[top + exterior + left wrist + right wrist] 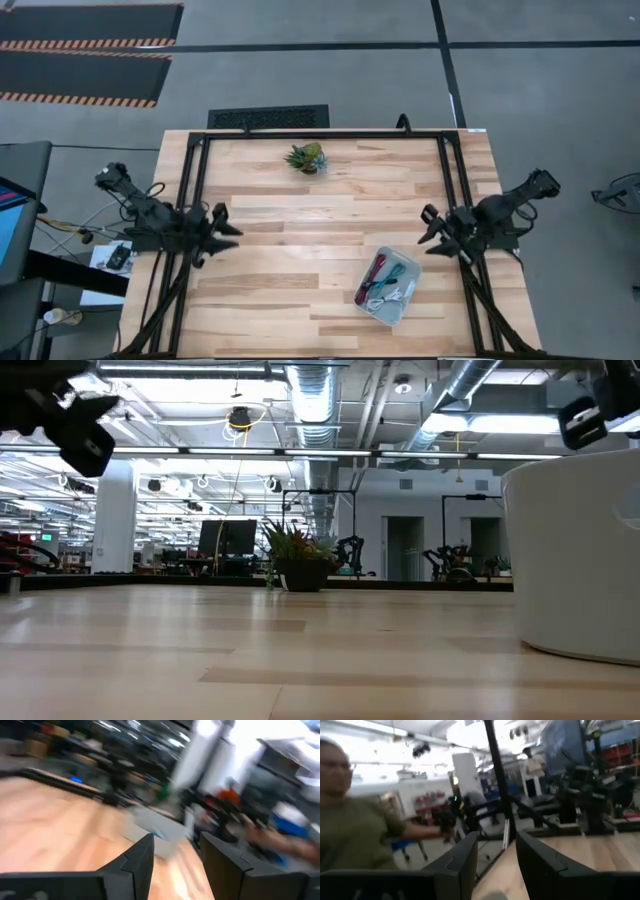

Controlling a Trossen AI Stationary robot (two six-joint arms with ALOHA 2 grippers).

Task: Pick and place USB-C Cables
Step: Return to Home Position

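Observation:
The pale blue tray [408,262] sits near the table's near right corner. The cables lie inside it: maroon-red [373,270], teal-blue [394,273], white [398,294], and a thin black one [368,293]. My left gripper [232,225] hovers open over the table's left side, far from the tray, which shows blurred beyond its fingers [155,827]. My right gripper [427,226] is open too, raised just beyond the tray's far end. In the low view the tray's wall [575,560] fills the right side and hides the cables.
A small green spiky plant [306,158] stands near the far edge at mid-table, also seen in the low view [300,560]. Black frame rails [320,135] run along the table's far, left and right sides. A person in an olive sleeve [355,835] stands off the table's near side.

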